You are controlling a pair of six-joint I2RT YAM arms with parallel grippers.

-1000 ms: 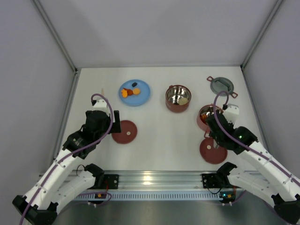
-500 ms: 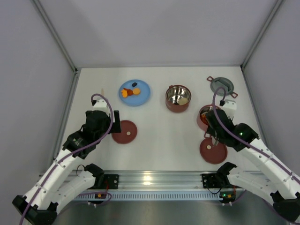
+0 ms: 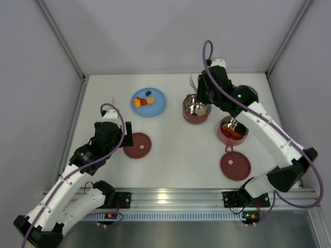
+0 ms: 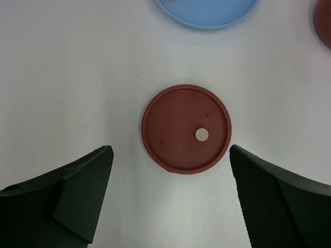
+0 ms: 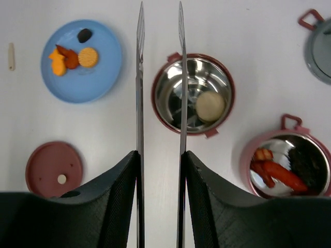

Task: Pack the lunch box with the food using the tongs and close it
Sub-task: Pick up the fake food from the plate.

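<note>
My right gripper [image 5: 160,155] is shut on the tongs [image 5: 139,77], whose two thin silver arms run forward with a gap between their tips. It hangs high above the middle lunch box bowl [image 3: 196,118], which holds a cream-white piece [image 5: 210,106]. A second bowl [image 5: 245,160] on the right holds orange and black food [image 5: 276,173]. More food [image 5: 70,58] lies on the light-blue plate [image 5: 103,72]. Wide open, my left gripper [image 4: 170,196] hovers just short of a dark-red lid [image 4: 186,129]. Nothing sits between its fingers.
Another dark-red lid [image 3: 235,166] lies near the front right. The grey two-eared cover [image 3: 244,94] rests at the back right. A small cream stick [image 3: 113,101] lies left of the plate. Grey walls close in the table on three sides.
My right arm has swung from the right-hand bowl up and back to above the middle bowl, carrying the tongs. The left arm has not moved.
</note>
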